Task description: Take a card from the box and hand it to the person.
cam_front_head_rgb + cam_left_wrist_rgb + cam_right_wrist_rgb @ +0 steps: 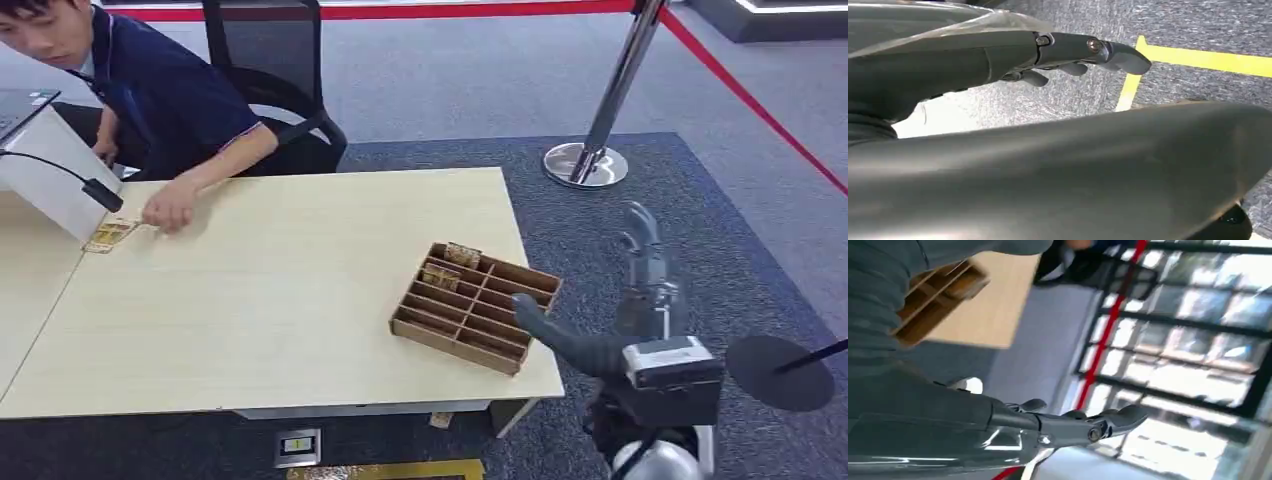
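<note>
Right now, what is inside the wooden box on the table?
The wooden box has slatted compartments. Two cards stand in the far-left slots; the other visible slots look empty. The right hand, thumb over the right side, hides a little there.

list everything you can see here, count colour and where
table: one, pale wood, centre of the head view
box: one, brown, with dividers, near the table's right front corner
cards in box: a few, tan, in the box's far compartments; exact count unclear
card: one, tan, on the table's far left, by the person's hand
white device: one, far left, with a black cable
chair: one, black, behind the person
stanchion: one, chrome, on the carpet beyond the table
person: one, dark blue shirt, seated at the far left
left hand: grey, holds nothing, above carpet
right hand: grey, holds nothing, right of the box
</note>
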Motion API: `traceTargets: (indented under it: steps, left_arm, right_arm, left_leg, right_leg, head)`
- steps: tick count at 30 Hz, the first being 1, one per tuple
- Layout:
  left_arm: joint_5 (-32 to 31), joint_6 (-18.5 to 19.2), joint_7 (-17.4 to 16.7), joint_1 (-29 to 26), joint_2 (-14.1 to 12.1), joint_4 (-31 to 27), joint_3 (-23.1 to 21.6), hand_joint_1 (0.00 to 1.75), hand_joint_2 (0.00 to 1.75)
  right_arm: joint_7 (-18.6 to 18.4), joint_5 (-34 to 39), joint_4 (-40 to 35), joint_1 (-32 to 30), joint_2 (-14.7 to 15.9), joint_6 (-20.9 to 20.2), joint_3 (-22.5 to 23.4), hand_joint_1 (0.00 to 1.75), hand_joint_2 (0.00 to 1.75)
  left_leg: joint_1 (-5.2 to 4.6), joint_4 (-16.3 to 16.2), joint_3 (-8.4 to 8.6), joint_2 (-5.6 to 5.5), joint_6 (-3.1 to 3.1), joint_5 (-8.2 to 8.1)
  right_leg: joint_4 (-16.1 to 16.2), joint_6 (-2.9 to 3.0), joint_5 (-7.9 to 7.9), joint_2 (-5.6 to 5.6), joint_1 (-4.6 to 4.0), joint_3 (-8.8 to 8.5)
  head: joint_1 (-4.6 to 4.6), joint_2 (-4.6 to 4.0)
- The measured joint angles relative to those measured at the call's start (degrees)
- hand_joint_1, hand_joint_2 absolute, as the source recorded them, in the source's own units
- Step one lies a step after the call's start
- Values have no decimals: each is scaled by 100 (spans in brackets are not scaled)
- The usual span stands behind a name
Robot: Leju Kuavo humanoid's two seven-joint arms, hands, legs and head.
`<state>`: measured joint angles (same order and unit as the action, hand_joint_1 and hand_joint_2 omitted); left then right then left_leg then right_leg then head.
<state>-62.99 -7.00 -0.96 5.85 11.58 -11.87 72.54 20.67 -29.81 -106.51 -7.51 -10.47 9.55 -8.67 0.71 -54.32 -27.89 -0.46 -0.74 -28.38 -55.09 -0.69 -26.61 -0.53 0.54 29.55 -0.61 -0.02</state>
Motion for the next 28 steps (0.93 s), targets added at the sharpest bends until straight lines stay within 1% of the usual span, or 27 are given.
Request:
traceTargets:
  steps: [1, 2, 3, 5, 6, 7, 8, 9, 11, 12, 13, 14, 16, 18, 19, 20, 23, 27, 28]
  left_arm:
    - [17, -20, 0, 1, 11, 0, 19, 0, 0]
    - [31, -28, 0, 0, 15, 0, 39, 0, 0]
    - [46, -46, -4, -3, 22, 0, 61, 0, 0]
    - [59, -65, -9, 1, 35, 0, 87, 0, 0]
    - [59, -65, -9, 1, 46, 0, 92, 0, 0]
    - [59, -65, -9, -1, 50, 0, 94, 0, 0]
    - [59, -57, -9, -1, 52, 0, 94, 0, 0]
    - [59, -37, -9, 5, 59, 0, 94, 0, 0]
    - [57, 0, 11, 19, 63, 0, 94, 0, 0]
    - [52, 2, 20, 13, 66, 0, 94, 0, 0]
    - [48, 26, 26, 11, 63, 0, 94, 0, 0]
    - [41, 66, 42, 17, 66, 0, 94, 0, 0]
    - [2, 149, 72, 32, 66, 0, 90, 0, 0]
    - [-64, 199, 74, 27, 66, 0, 83, 0, 0]
    - [-66, 208, 74, 27, 66, 0, 83, 0, 0]
    - [-63, 210, 76, 30, 66, 0, 83, 0, 0]
    - [-61, 210, 74, 30, 66, 0, 83, 0, 0]
    - [-42, 217, 55, 28, 66, 0, 83, 0, 0]
    - [-39, 217, 46, 27, 66, 0, 83, 0, 175]
  right_arm:
    - [-90, -17, -22, -152, -31, 37, 254, 0, 175]
    - [-186, -74, 3, -280, -87, 63, 676, 0, 175]
    - [-200, -174, 111, -336, -126, 79, 1054, 0, 175]
    - [-456, -515, 689, -252, -227, 108, 1972, 0, 175]
    - [-461, -696, 1124, -156, -225, 263, 2403, 0, 175]
    - [-522, -934, 1616, -19, -214, 455, 2816, 0, 175]
    - [-665, -1300, 2394, 182, -114, 806, 3249, 0, 175]
    - [-798, -1524, 3188, 410, -4, 1063, 3613, 0, 175]
    - [-987, -1645, 4670, 717, 231, 1232, 4246, 0, 175]
    - [-1027, -1696, 5235, 821, 311, 1334, 4452, 0, 175]
    - [-1197, -1785, 5782, 921, 374, 1343, 4618, 0, 175]
    - [-1560, -1900, 6252, 1012, 429, 1236, 4731, 0, 175]
    - [-2417, -2029, 7218, 1131, 522, 862, 4923, 0, 175]
    - [-3141, -2287, 7832, 1154, 512, 368, 4969, 0, 175]
    - [-3368, -2398, 8101, 1156, 494, 214, 4971, 0, 175]
    - [-3480, -2470, 8291, 1153, 470, 131, 4971, 0, 175]
    - [-3658, -2572, 8776, 1198, 380, -35, 4971, 0, 175]
    - [-3722, -2620, 9097, 1283, 315, -177, 4971, 0, 175]
    - [-3750, -2627, 9143, 1306, 313, -212, 4971, 0, 175]
  left_leg:
    - [0, 0, 0, 0, 0, 0]
    - [0, 0, -2, 0, 0, 0]
    - [0, 1, -6, 0, 0, 1]
    - [0, 1, -3, 1, 1, 2]
    - [0, 1, -4, 1, 6, 5]
    - [0, 1, -8, -1, 6, 5]
    - [0, 1, -6, -1, 6, 8]
    - [0, -1, -4, 2, 7, 10]
    - [-8, -1, -3, 1, 17, 16]
    - [-10, -1, -5, 1, 17, 18]
    - [-8, -1, -5, 1, 16, 17]
    - [-6, -1, -4, 2, 15, 17]
    - [-4, 0, -6, 4, 14, 16]
    - [0, 3, -8, 3, 12, 16]
    - [1, 5, -11, 3, 11, 15]
    - [1, 6, -14, 3, 10, 15]
    - [1, 7, -15, 4, 7, 16]
    - [-4, 7, -15, 5, 8, 19]
    - [-8, 7, -15, 5, 9, 19]
  right_leg:
    - [0, 0, 0, 0, 0, -4]
    - [0, 0, 0, 0, 0, -3]
    - [0, 0, 1, 0, 0, -3]
    - [0, 5, 5, 0, -1, -5]
    - [2, -2, 9, 0, -1, -9]
    - [2, -3, 10, 0, -1, -8]
    - [5, -9, 18, 0, -1, -9]
    - [7, -9, 23, 0, -1, -10]
    - [8, -13, 24, 0, -1, -9]
    - [7, -15, 26, 0, 3, -6]
    - [7, -14, 26, 0, 5, -3]
    - [7, -13, 26, 0, 4, -2]
    - [6, -9, 21, 0, 2, -1]
    - [4, -5, 18, 0, 0, 3]
    - [1, -4, 17, 0, -1, 4]
    - [-1, -2, 16, 0, -1, 7]
    - [-1, -2, 16, 0, -2, 8]
    - [-1, -5, 19, 0, -4, 7]
    - [-1, -6, 19, 0, -3, 7]
  head:
    - [4, 0]
    - [2, 0]
    - [2, 0]
    - [4, 0]
    - [2, 0]
    - [0, 0]
    - [7, 0]
    - [-2, 0]
    - [-2, 0]
    - [4, 0]
    - [2, 0]
    - [4, 0]
    - [2, 0]
    - [2, 0]
    - [2, 0]
    - [4, 0]
    - [2, 0]
    - [2, 0]
    - [2, 0]
